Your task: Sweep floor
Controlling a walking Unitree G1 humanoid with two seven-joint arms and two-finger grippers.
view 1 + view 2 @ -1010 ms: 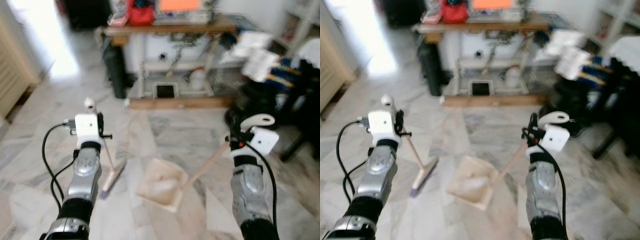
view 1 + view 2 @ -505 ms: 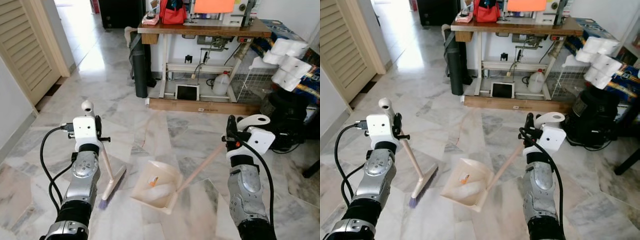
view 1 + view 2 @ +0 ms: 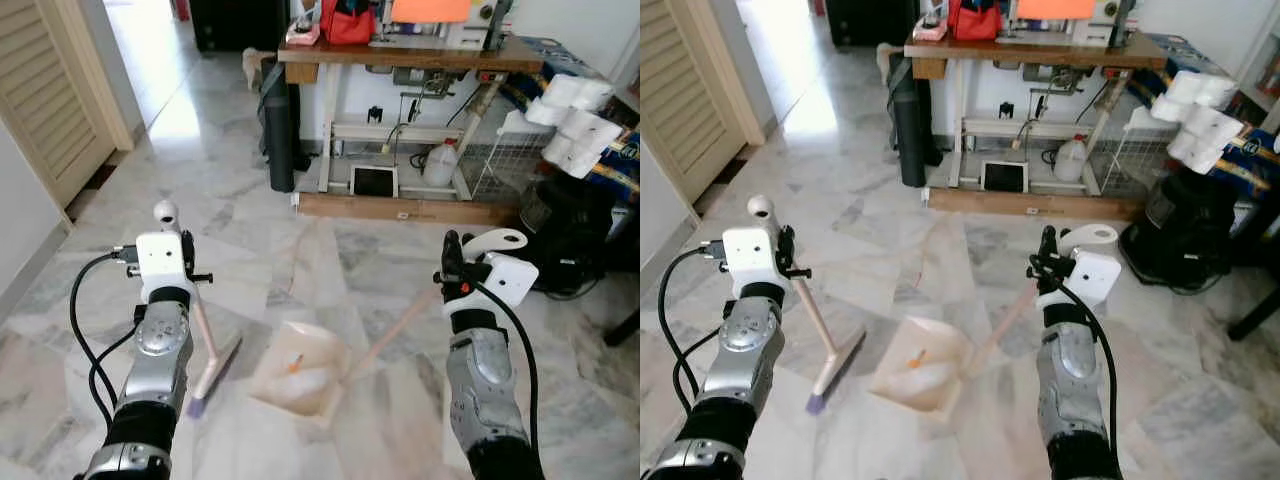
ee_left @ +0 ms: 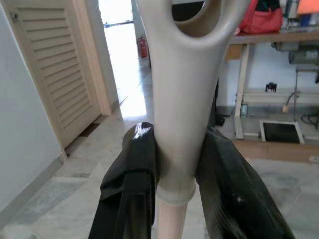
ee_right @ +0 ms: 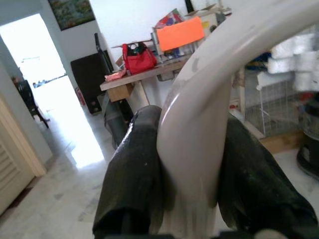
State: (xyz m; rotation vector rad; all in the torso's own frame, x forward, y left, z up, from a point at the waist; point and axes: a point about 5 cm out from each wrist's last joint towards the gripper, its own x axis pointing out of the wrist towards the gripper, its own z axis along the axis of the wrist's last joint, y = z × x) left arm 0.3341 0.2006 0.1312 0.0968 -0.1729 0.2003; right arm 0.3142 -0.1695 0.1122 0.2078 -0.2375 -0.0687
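At our far left stands a louvred door (image 3: 45, 95), with the marble floor (image 3: 870, 215) spreading out ahead of us. Our left gripper (image 4: 178, 172) is clenched on the top of the broom (image 3: 208, 352), its black fingers (image 4: 134, 174) pressed against either side of the pale handle just below the hanging loop. From there the broom slants down and inward, its bristle head resting on the floor below and just right of that gripper. Just beside the bristles, between our two arms, lies the dustpan (image 3: 297, 372), mouth toward the broom, with an orange scrap and pale litter inside. Its long handle rises rightward to our right gripper (image 5: 187, 164), which grips the handle's curved top. Beyond, a wooden table (image 3: 1040, 50) carries a red bag (image 3: 975, 18).
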